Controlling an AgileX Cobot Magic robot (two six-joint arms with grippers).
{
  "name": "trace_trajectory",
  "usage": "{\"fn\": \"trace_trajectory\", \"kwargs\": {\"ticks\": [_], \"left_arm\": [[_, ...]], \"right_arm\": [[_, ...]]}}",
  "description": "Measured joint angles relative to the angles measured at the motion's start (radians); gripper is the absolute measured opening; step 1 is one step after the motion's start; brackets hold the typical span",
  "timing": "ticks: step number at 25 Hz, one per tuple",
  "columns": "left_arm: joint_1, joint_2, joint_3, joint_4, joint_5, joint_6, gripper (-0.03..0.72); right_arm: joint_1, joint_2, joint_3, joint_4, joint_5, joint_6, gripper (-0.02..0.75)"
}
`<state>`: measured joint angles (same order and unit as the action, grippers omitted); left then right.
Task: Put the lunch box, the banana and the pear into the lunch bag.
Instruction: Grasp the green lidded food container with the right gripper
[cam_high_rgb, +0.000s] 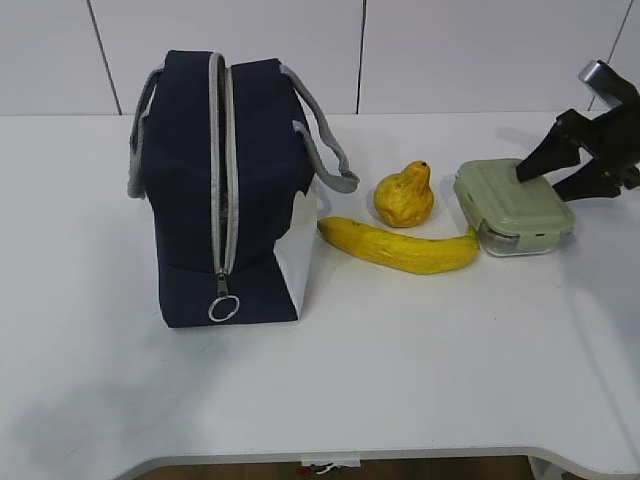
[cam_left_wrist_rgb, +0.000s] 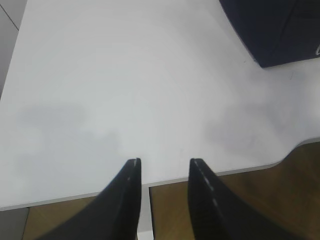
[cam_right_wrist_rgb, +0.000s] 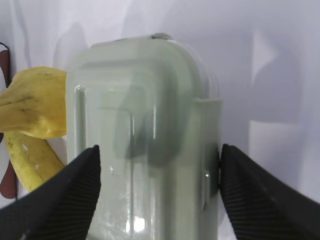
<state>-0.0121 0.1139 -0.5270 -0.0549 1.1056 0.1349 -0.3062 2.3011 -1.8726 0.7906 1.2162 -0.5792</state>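
Note:
The navy lunch bag (cam_high_rgb: 215, 190) stands upright at the left, its grey zipper strip facing me and the ring pull (cam_high_rgb: 223, 308) hanging low at the front. A corner of the bag shows in the left wrist view (cam_left_wrist_rgb: 270, 30). The pear (cam_high_rgb: 405, 195) and the banana (cam_high_rgb: 400, 247) lie to its right, and both show in the right wrist view: the pear (cam_right_wrist_rgb: 35, 102) and the banana (cam_right_wrist_rgb: 30, 155). The lunch box (cam_high_rgb: 512, 205) with its sage-green lid (cam_right_wrist_rgb: 145, 125) rests on the table. My right gripper (cam_high_rgb: 537, 184) (cam_right_wrist_rgb: 159, 155) is open wide, with its jaws spread either side of the box's right end. My left gripper (cam_left_wrist_rgb: 165, 161) is open and empty.
The white table (cam_high_rgb: 400, 370) has its front edge (cam_left_wrist_rgb: 225, 170) right under the left gripper's fingertips, with brown floor below. The grey bag handles (cam_high_rgb: 325, 150) hang out on both sides. A white panelled wall stands behind the table.

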Motion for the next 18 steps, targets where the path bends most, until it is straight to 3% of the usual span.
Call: {"fn": "trace_trajectory", "kwargs": {"ticks": [11,18], "left_arm": [[0.000,0.000,0.000,0.000,0.000,0.000,0.244],[0.000,0.000,0.000,0.000,0.000,0.000,0.244]], "right_arm": [[0.050,0.000,0.000,-0.002,-0.007,0.034,0.582],[0.050,0.000,0.000,-0.074,-0.007,0.026,0.582]]}}
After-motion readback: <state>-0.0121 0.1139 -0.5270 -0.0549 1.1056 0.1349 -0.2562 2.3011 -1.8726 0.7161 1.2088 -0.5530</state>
